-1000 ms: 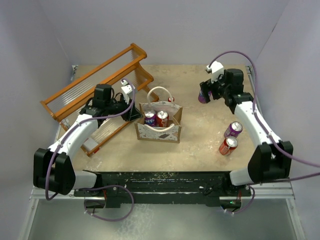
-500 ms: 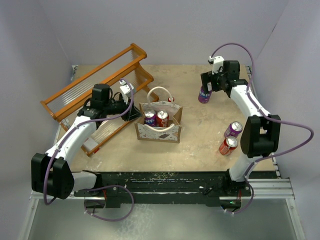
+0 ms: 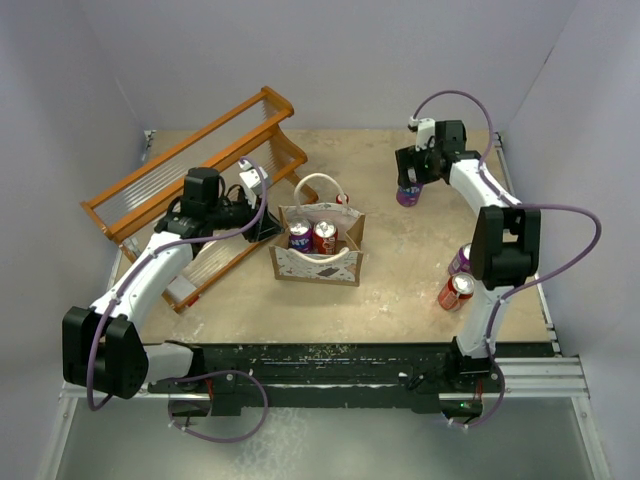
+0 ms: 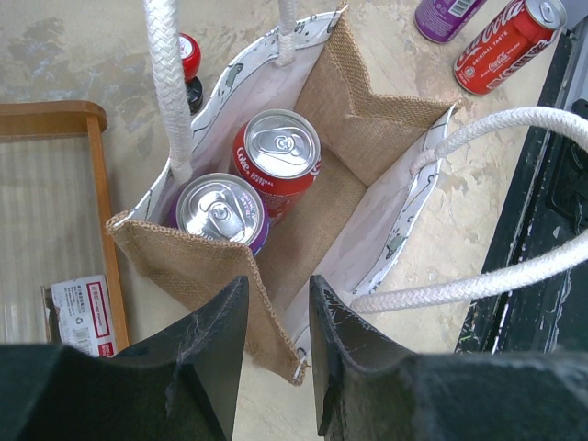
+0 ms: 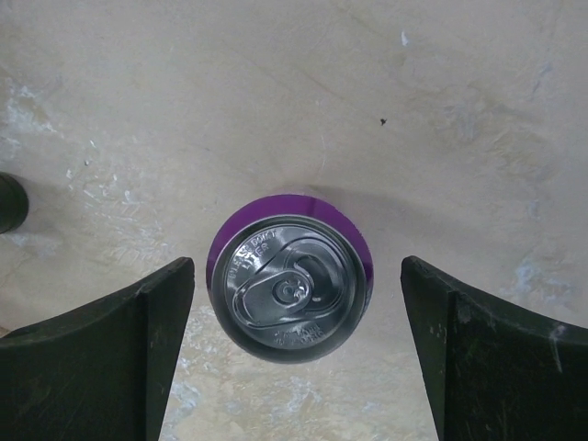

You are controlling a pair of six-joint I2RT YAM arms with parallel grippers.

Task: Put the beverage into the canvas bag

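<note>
The mottled beige table (image 3: pixel 400 270) carries everything. My left gripper (image 4: pixel 278 354) is partly open beside the near wall of the tan-brown canvas bag (image 4: pixel 358 119) with white rope handles, which holds a red cola can (image 4: pixel 276 156) and a purple-sided can (image 4: pixel 219 211). My right gripper (image 5: pixel 296 276) hangs spread wide around an upright purple beverage can (image 5: pixel 290 287) without touching it, well to the right of the bag.

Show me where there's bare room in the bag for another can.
In the canvas bag, bare floor lies between the red can and purple can and the far burlap end wall. The cans' end is crowded, with the left hand beside its wall. Enter between the rope handles.
</note>
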